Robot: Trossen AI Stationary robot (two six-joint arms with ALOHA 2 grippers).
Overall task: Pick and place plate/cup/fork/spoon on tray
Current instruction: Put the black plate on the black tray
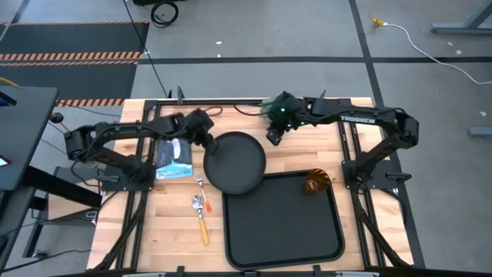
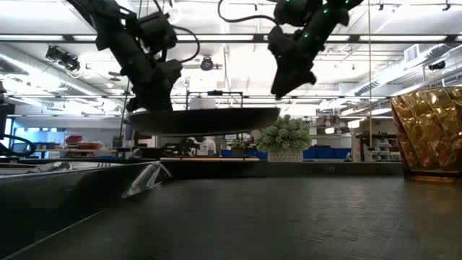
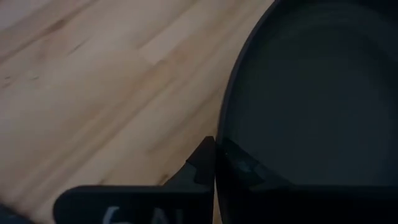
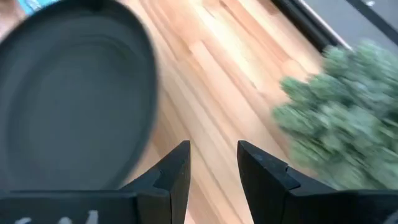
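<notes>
The round black plate (image 1: 234,163) hangs level in the air over the table and the tray's far left corner; it also shows in the low view (image 2: 209,119). My left gripper (image 1: 204,138) is shut on the plate's left rim. The black tray (image 1: 281,223) lies at the table's near middle. The amber cup (image 1: 317,182) stands upright in the tray's far right corner. The orange-handled spoon (image 1: 203,223) lies on the wood left of the tray, with the silver fork (image 1: 201,185) just beyond its bowl. My right gripper (image 4: 211,168) is open and empty, up in the air beyond the plate's far right. My left gripper pinches the plate's rim (image 3: 219,134) on the plate's left side, one finger (image 3: 202,163) outside the rim and the other (image 3: 241,165) inside on the plate's face. It comes slanting down from the table's left. The plate is lifted clear and level (image 2: 148,115).
A blue and white packet (image 1: 175,159) lies on the wood under my left arm. A small green plant (image 1: 278,110) stands at the table's far edge, close to my right gripper. Bare wood lies between the plate and the plant.
</notes>
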